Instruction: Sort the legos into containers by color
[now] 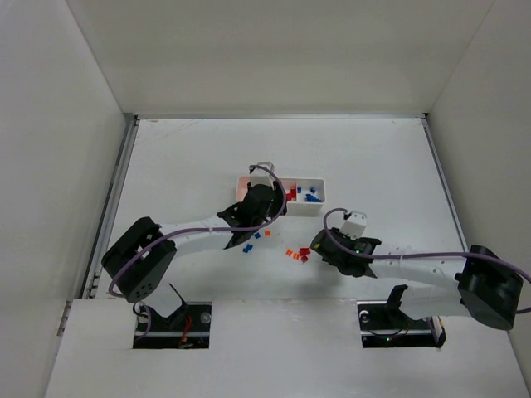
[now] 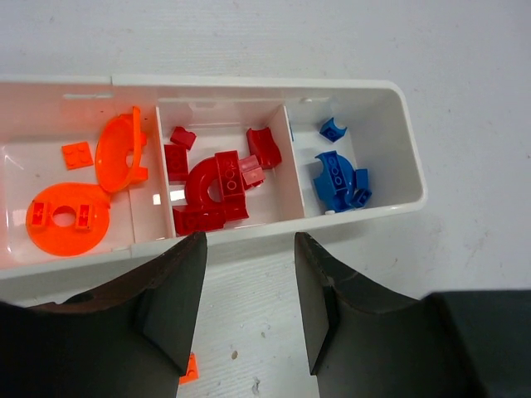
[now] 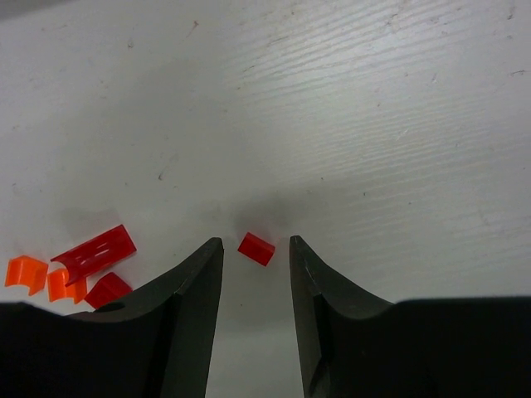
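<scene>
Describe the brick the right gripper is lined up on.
Start at the right gripper, low over the white table. Between its open fingers lies one small red brick, alone. The other red and orange pieces cluster to its left.

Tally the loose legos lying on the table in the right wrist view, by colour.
Red: 3 - lone small brick, long brick, low brick.
Orange: 2 - left piece, right piece.
Total: 5
</scene>
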Robot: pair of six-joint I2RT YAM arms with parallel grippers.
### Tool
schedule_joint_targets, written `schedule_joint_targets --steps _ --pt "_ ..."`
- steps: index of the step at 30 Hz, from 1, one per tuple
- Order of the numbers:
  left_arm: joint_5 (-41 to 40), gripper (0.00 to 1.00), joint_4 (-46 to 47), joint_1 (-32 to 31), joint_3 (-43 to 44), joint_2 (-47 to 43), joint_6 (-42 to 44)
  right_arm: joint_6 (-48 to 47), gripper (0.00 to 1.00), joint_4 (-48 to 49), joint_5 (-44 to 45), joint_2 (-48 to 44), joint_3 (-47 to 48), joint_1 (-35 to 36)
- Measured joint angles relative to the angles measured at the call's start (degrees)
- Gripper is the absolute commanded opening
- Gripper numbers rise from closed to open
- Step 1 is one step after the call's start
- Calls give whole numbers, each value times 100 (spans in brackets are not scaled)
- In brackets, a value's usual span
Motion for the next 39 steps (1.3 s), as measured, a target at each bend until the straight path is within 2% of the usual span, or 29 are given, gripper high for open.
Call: schedule_joint_targets --steps 4,15,18,21,31,39 --pt "7 44 52 -39 -101 -101 0 -66 43 11 -52 20 0 -170" --pt "-2 44 85 -144 -549 -546 2 -286 32 313 -289 417 105 -240" --pt "-4 44 42 -177 -684 -638 2 -299 34 385 -306 468 138 -240" --pt "-9 44 -55 -179 -807 -769 2 -295 43 415 -328 481 151 -234" --pt "-94 44 -264 -166 -1139 -1165 -4 -221 20 378 -361 570 208 -42" --pt "-101 44 -409 -131 -1244 -1445 -9 -197 17 332 -374 671 339 111"
